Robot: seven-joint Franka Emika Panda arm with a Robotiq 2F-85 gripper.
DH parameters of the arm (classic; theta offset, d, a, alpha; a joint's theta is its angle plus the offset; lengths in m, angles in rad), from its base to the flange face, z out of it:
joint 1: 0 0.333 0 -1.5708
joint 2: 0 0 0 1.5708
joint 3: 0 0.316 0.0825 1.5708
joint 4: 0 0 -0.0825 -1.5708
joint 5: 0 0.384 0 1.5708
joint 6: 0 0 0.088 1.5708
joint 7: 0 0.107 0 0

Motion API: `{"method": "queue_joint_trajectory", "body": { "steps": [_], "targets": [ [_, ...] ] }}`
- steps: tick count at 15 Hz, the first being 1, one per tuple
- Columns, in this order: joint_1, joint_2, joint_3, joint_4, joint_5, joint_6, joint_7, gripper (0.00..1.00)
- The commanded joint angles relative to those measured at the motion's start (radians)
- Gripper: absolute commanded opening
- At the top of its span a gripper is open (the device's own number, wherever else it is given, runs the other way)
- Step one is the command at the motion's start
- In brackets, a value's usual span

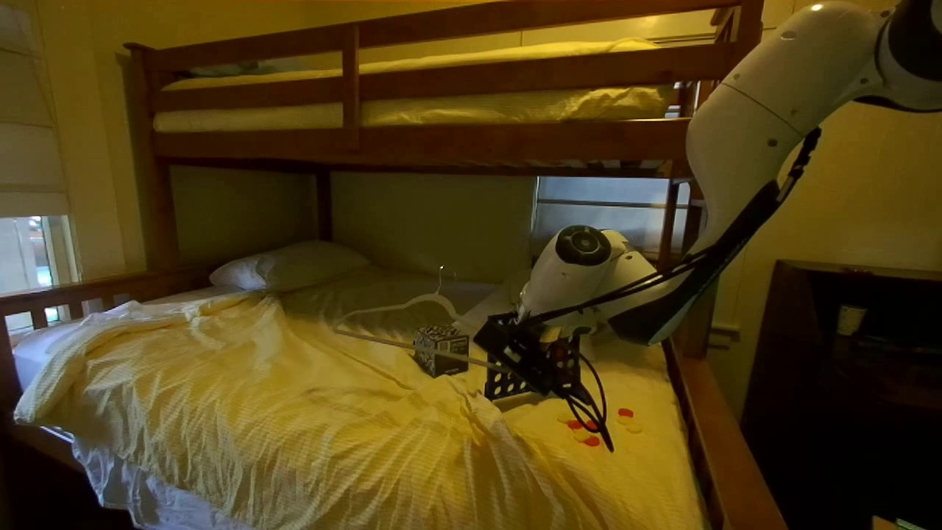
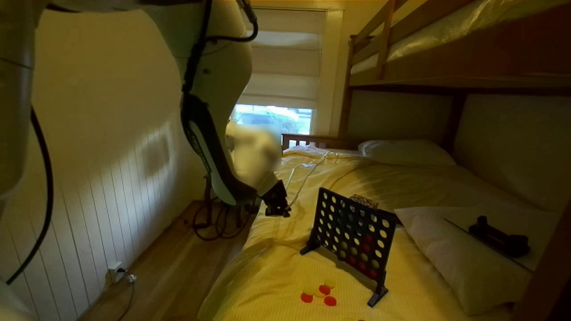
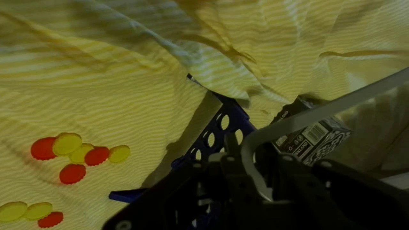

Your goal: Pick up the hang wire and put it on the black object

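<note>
The end effector is observed clenched on the wire hanger: in the wrist view, a bend at one corner of the pale frame is pinched between the dark fingers. The hanger is held by this corner over the lower bunk, with its remaining length extended away from the end effector. In an exterior view its hook is pointed upward, and its bottom bar is seen crossing in front of a dark patterned box; whether the bedding is touched by the far corner cannot be determined. The black grid is stood upright on its feet on the yellow striped bed cover. The hanger is kept apart from the grid, and in an exterior view a gap is seen between the end effector and the grid. Some of the grid's holes are filled by red and yellow discs. Loose discs of the same colors are scattered on the cover near the grid, several overlapped; the box is set on the grid's opposite side. A white pillow is laid near the grid, and on it a black item is rested, its identity not made out. A second pillow is placed farther along the bunk.
</note>
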Motion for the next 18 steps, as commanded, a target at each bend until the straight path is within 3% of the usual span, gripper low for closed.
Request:
{"method": "queue_joint_trajectory", "body": {
  "steps": [1,2,8,18],
  "targets": [
    [0.007,0.005,-0.005,0.019,0.034,0.059,0.007,0.05],
    [0.007,0.017,-0.003,0.015,-0.005,0.078,0.057,0.05],
    [0.005,0.015,-0.021,0.000,0.094,0.200,0.031,0.05],
    [0.036,0.027,-0.078,-0.087,0.423,0.271,0.031,0.05]
  ]
}}
